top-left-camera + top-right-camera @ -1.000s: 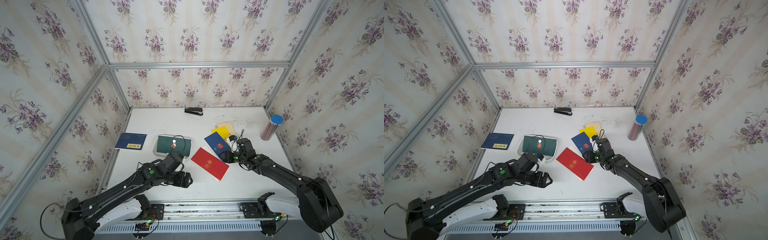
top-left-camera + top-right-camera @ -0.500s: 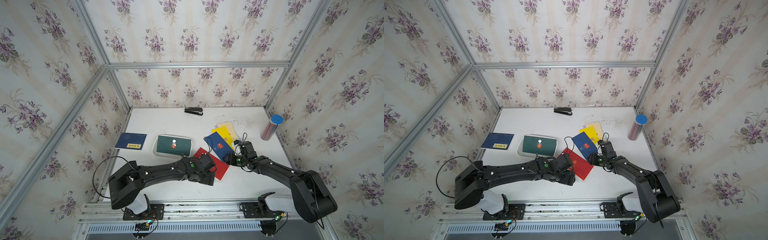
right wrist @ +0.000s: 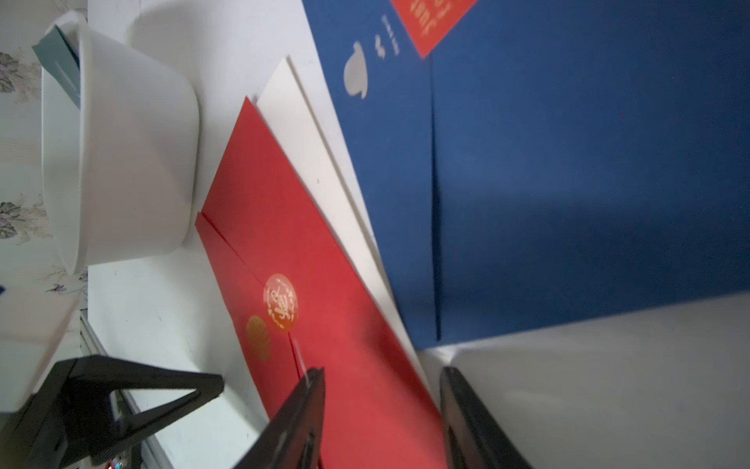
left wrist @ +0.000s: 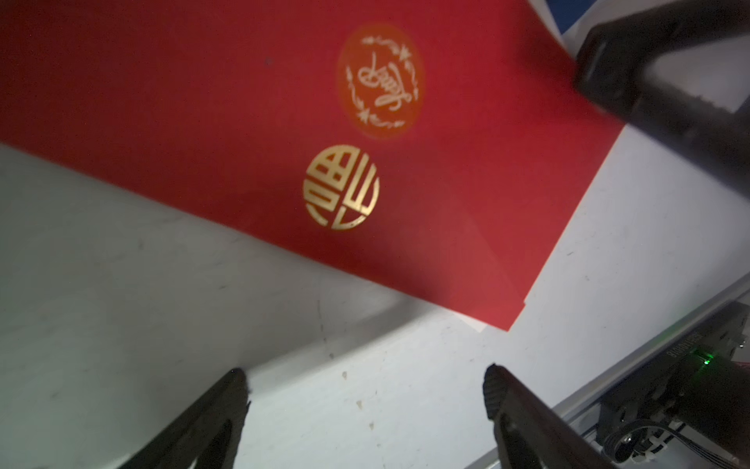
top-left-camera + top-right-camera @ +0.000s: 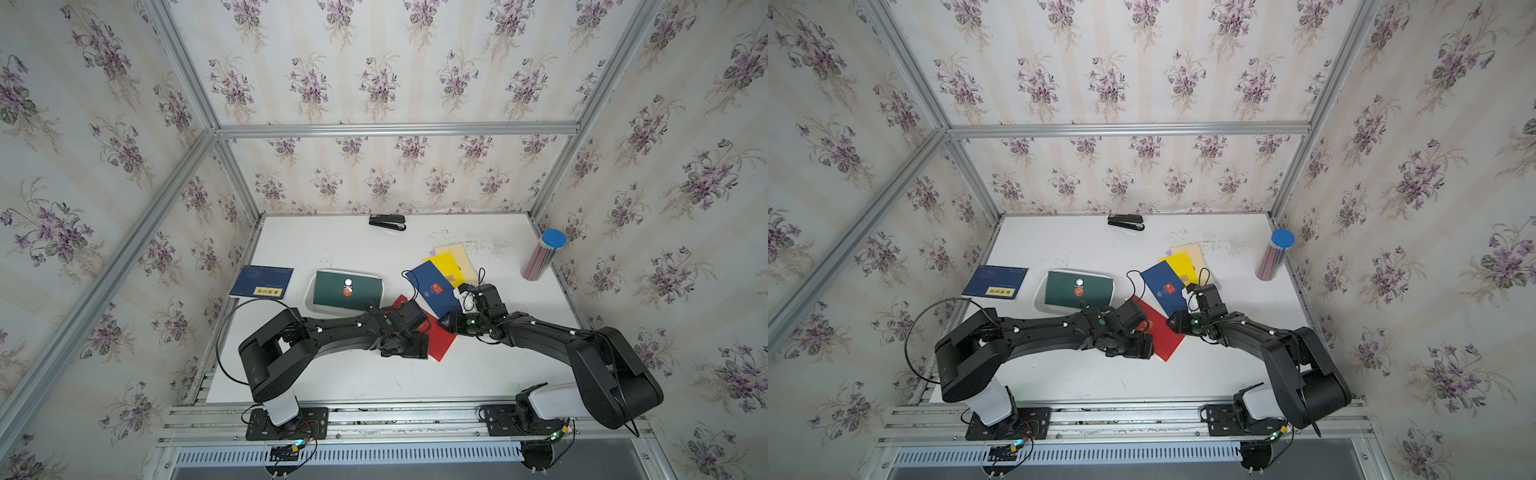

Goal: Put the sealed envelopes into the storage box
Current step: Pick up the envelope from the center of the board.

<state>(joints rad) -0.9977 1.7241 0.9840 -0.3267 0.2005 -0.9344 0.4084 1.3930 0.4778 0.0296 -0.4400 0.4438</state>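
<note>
One container counts here, the white storage box (image 5: 309,293), and in both top views it holds a single green envelope (image 5: 347,291) lying flat with its seal up. Four more envelopes lie outside it on the table (image 5: 332,249). They are a red envelope (image 5: 441,343) just beside the box, a navy envelope (image 5: 432,291) beyond it, and a yellow envelope (image 5: 442,265) and a cream envelope (image 5: 455,252) fanned behind the navy one. The left gripper (image 5: 409,353) covers the red envelope's left part, and the right gripper (image 5: 444,322) reaches the same envelope from the right. One dark blue book (image 5: 262,281), one stapler (image 5: 387,222) and one upright pencil tube (image 5: 542,257) full of pencils stand well apart.

The left wrist view adds what the arms hide from above. The left gripper (image 4: 365,375) has its jaws spread wide over bare table, just short of the red envelope's (image 4: 203,101) long edge, and grips nothing. Two round marks show on that envelope, an orange seal sticker and a gold emblem.

In the right wrist view the right gripper (image 3: 381,371) stands partly open. One finger (image 3: 308,400) is over the red envelope and the other is past its edge, so the edge sits in the gap unclamped. This view shows a white sheet (image 3: 308,142) lying under the red envelope, between it and the navy one. It also shows the box's wall (image 3: 134,142), with the green envelope's corner rising above the rim
</note>
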